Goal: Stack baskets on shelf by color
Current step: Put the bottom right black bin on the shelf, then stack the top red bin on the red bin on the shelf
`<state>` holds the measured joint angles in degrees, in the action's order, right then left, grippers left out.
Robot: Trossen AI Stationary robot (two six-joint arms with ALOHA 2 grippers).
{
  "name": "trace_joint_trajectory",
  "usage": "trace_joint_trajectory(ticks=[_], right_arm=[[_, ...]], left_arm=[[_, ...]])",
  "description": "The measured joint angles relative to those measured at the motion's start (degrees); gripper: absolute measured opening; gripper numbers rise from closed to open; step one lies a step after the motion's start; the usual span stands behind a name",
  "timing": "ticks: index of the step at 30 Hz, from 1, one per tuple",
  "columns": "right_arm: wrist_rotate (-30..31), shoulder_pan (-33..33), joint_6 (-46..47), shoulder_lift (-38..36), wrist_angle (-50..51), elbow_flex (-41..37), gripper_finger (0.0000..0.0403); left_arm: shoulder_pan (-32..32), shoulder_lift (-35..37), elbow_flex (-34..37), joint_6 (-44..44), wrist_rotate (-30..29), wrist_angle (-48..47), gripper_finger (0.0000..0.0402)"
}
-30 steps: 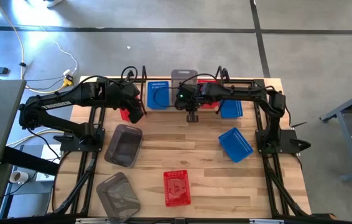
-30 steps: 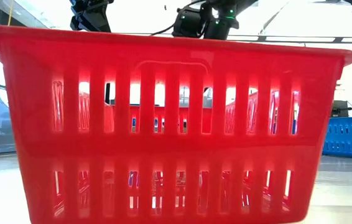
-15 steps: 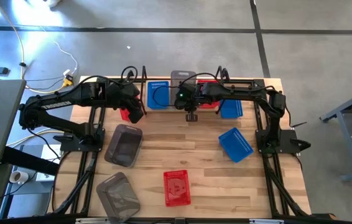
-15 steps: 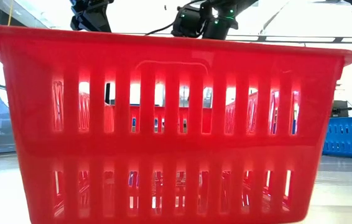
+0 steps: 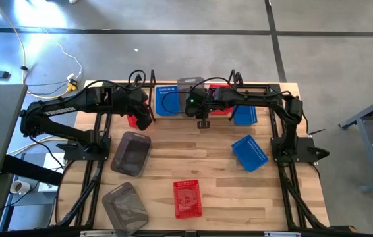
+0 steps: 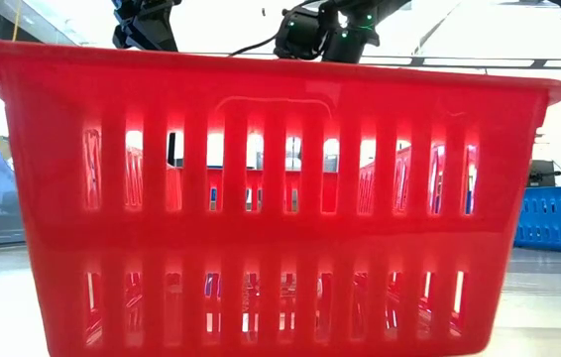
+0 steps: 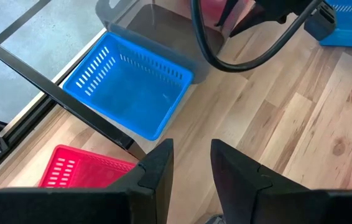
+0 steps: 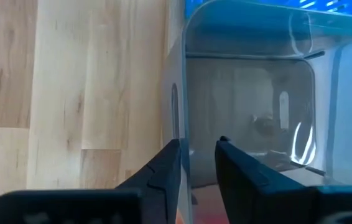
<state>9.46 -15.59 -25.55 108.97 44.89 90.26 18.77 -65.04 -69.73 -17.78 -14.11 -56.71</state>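
Note:
The black wire shelf (image 5: 152, 86) stands along the table's far edge. On it are a blue basket (image 5: 167, 100), a grey basket (image 5: 190, 85) and a red basket (image 5: 221, 99), side by side. My right gripper (image 8: 199, 152) is open over the grey basket (image 8: 250, 106). One finger stands on each side of the wall nearest it. My left gripper (image 7: 191, 158) hangs open and empty near the shelf's left end, above the wood beside another red basket (image 7: 79, 171). My right gripper comes at the grey basket slanting down from above, its open fingers (image 8: 163, 168) on either side of one side wall's rim (image 8: 185, 127). I cannot tell whether either finger touches the wall.
Loose on the table are two grey baskets (image 5: 132, 153) (image 5: 125, 205), a red basket (image 5: 187, 197) near the front edge, and two blue baskets (image 5: 249, 151) (image 5: 244, 113) on the right. The front red basket (image 6: 261, 198) fills the low view. Black rail frames run along both sides.
My right gripper has opened and let go of the grey basket while staying in place. The basket has shifted a little toward the table's left and near side and now sits between the blue and red baskets.

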Motion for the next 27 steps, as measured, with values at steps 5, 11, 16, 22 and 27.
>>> trace_joint_trajectory(ticks=[5, 11, 16, 22, 27], right_arm=[[1.54, 0.80, 1.02, 0.00, 0.08, 0.00, 0.0092], [2.92, 2.47, 2.44, -0.14, 0.11, 0.00, 0.0092], [4.06, 3.68, 5.46, -0.72, 1.72, 1.32, 0.0092], [4.06, 4.10, 11.07, -0.76, 6.10, 6.60, 0.0091], [4.28, 3.98, 15.33, -0.76, 10.34, 11.39, 0.0091]], left_arm=[[0.00, 0.00, 0.00, 0.00, 0.00, 0.02, 0.0098], [0.02, 0.00, 0.00, 0.00, 0.00, 0.00, 0.0098], [0.00, 0.00, 0.00, 1.28, 0.48, -1.04, 0.0098], [0.00, 0.00, 0.00, 0.38, -0.48, -7.68, 0.0098], [0.02, 0.00, 0.00, -5.52, -2.76, -11.82, 0.0098]])
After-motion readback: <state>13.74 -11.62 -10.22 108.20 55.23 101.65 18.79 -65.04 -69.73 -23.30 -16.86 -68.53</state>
